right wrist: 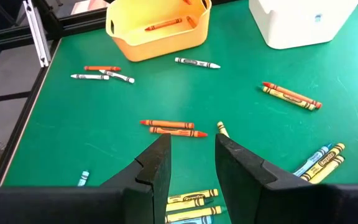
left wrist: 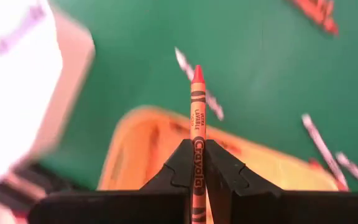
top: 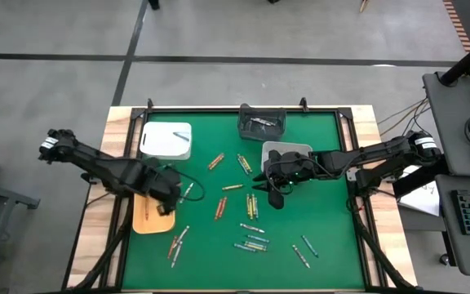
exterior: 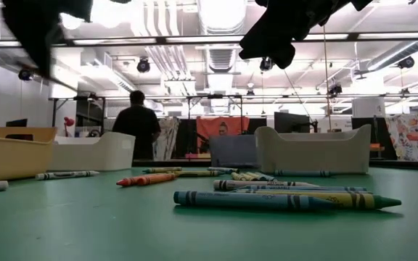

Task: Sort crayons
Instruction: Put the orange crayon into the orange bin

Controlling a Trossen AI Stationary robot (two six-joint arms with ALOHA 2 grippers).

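Left arm reaches in from the left; I see its gripper over the yellow tray at the worktop's left edge. Jaws are closed on a red crayon, which stands out past the fingertips with its tip forward, above the tray's rim. I can make out at least one red-orange crayon lying inside the tray in the right wrist view.

White bin sits far-left, just beyond the yellow tray. Dark tray sits at the far edge, centre. Grey bin is right of centre, partly under the right arm.

Loose crayons are scattered over the green mat between the two arms: a pair near the far side beside the white bin, a few in the middle, a cluster of blue, green and yellow ones toward the near edge, and several white and red ones near the yellow tray's near end.

Right arm comes in from the right; its gripper hangs above the central crayons. Jaws stand parted and hold nothing; two orange crayons lie on the mat just ahead of them.

A person stands in the room beyond.
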